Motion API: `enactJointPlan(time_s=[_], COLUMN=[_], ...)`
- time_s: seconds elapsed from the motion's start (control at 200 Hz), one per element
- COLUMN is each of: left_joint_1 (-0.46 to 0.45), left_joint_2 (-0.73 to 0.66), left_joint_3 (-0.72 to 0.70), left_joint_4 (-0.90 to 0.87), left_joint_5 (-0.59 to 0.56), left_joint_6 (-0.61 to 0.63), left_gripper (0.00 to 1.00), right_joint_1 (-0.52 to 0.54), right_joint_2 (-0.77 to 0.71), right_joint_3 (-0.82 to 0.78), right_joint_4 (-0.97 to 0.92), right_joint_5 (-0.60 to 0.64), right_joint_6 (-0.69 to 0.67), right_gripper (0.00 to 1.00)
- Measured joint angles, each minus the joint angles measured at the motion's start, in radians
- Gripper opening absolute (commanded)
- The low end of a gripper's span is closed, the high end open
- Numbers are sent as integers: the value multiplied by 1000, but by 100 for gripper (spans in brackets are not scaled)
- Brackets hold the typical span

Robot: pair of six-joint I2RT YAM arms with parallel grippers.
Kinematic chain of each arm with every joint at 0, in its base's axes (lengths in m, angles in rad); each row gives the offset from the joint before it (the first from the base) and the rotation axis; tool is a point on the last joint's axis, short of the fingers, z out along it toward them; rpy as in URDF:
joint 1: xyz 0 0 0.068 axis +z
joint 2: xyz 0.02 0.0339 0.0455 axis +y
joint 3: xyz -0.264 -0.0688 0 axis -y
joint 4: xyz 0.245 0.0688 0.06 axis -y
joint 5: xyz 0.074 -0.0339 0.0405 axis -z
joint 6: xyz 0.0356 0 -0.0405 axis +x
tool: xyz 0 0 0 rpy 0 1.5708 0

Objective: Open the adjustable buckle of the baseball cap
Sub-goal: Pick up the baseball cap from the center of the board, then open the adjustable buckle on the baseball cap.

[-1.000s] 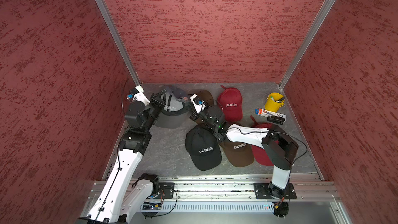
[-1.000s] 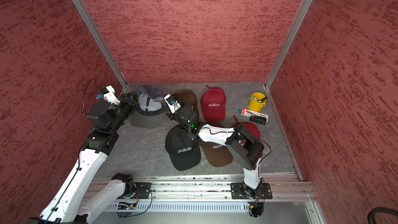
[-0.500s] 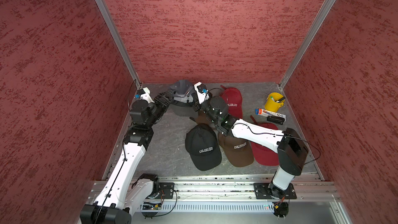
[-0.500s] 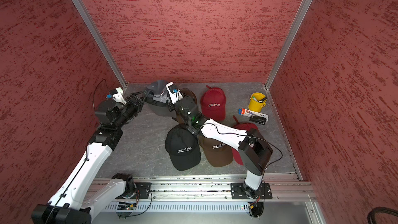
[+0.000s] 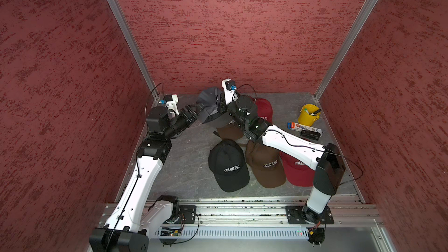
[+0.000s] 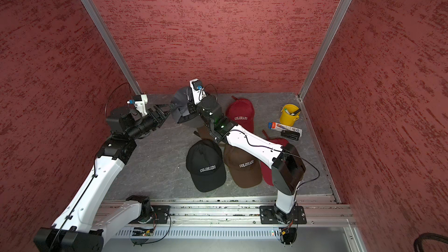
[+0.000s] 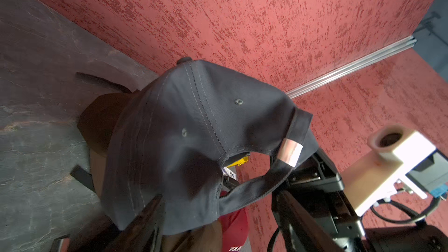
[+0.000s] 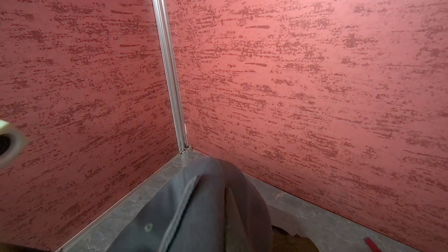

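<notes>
In both top views: grey cap (image 5: 208, 101) up off the table (image 5: 186, 166), close to the back edge and nearer the back-left corner, over a brown cap (image 5: 229, 130). Right claw (image 5: 219, 108) clamped on its rear; left claw (image 5: 197, 109) spread apart, tips just beside the cap. Nearer the front edge, in a row: black cap (image 5: 229, 163), second brown cap (image 5: 266, 166), red cap (image 5: 296, 176).

From the left wrist: grey cap (image 7: 194, 129) seen from behind, strap (image 7: 252, 187) looping under the rear opening, shiny buckle (image 7: 290, 152) at its end. Fingers (image 7: 148, 216) of the left claw wide apart, cap's lower rim between them. Right claw pinching the strap beside the buckle.

From the right wrist: only grey cloth of the cap (image 8: 206, 214) close up, back-left corner of the table behind it; claw itself out of sight.
</notes>
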Motion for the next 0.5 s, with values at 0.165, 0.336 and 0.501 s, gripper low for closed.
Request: enactJointPlan(time_s=[0.165, 0.336, 0.501], left_joint_1=[-34, -59, -74], left_joint_2=[3, 45, 150], left_joint_3=[117, 247, 341], left_joint_4=[-86, -129, -145], left_joint_5=[3, 21, 50], left_joint_6=[109, 207, 270], left_gripper=[63, 56, 52], right_joint_1=[-2, -2, -2], right_joint_2=[1, 1, -14], right_joint_3=[1, -4, -49], right_joint_4=[-31, -40, -39], right_joint_5=[3, 3, 1], right_joint_6=[-11, -28, -41], right_gripper=[0, 0, 0])
